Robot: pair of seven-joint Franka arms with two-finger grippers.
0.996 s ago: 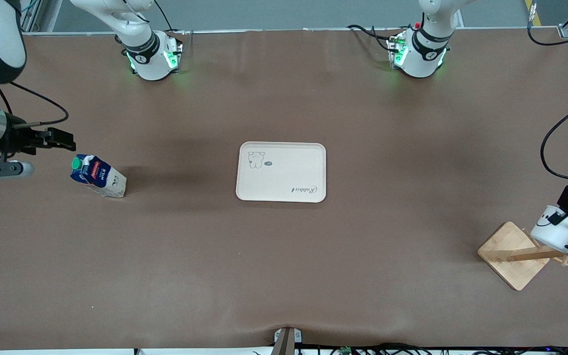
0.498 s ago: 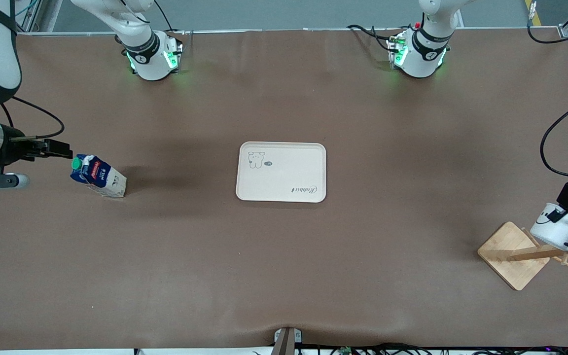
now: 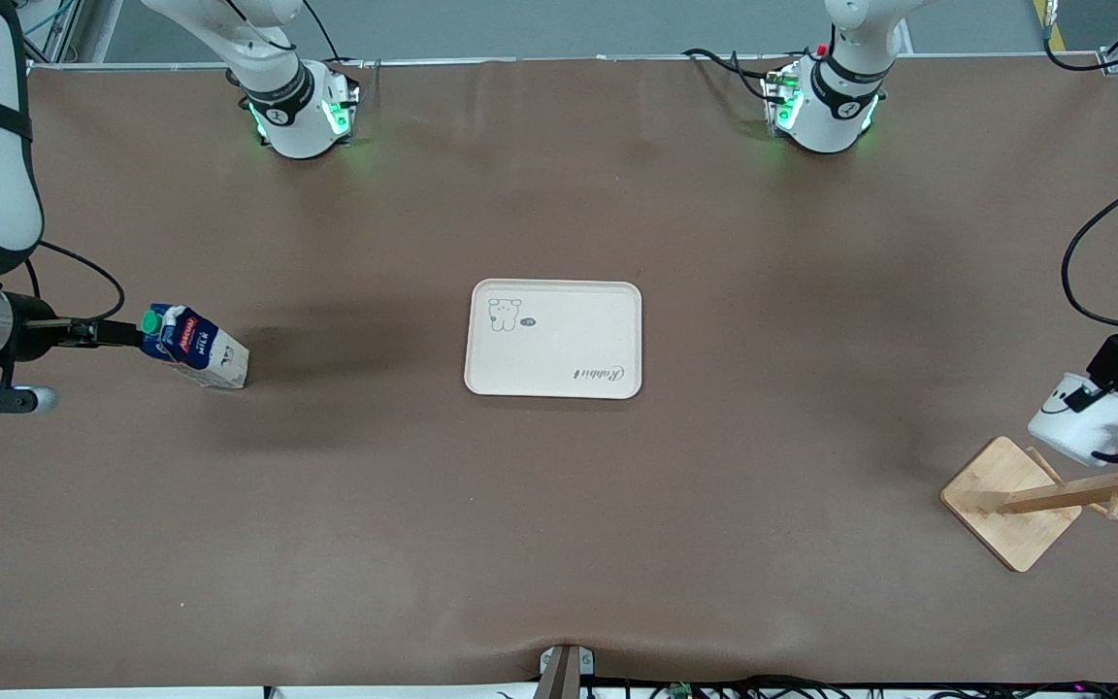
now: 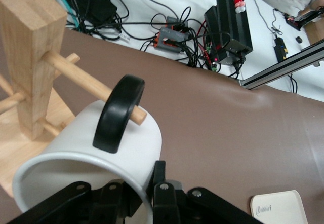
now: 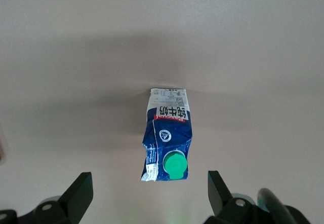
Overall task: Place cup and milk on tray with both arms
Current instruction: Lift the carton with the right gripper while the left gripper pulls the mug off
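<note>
Milk | below right gripper jaws (spread wide) | untouched

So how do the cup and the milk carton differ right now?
The cup is round and white with a black handle; the milk is a boxy blue-and-pale carton with a green cap. The left gripper is shut on the cup's rim, lifting it beside the wooden rack. The milk stands on the table, untouched, with the right gripper open above it. Neither is on the tray.

Even overhead light, soft shadows on the table, perhaps slight edge blur.
</note>
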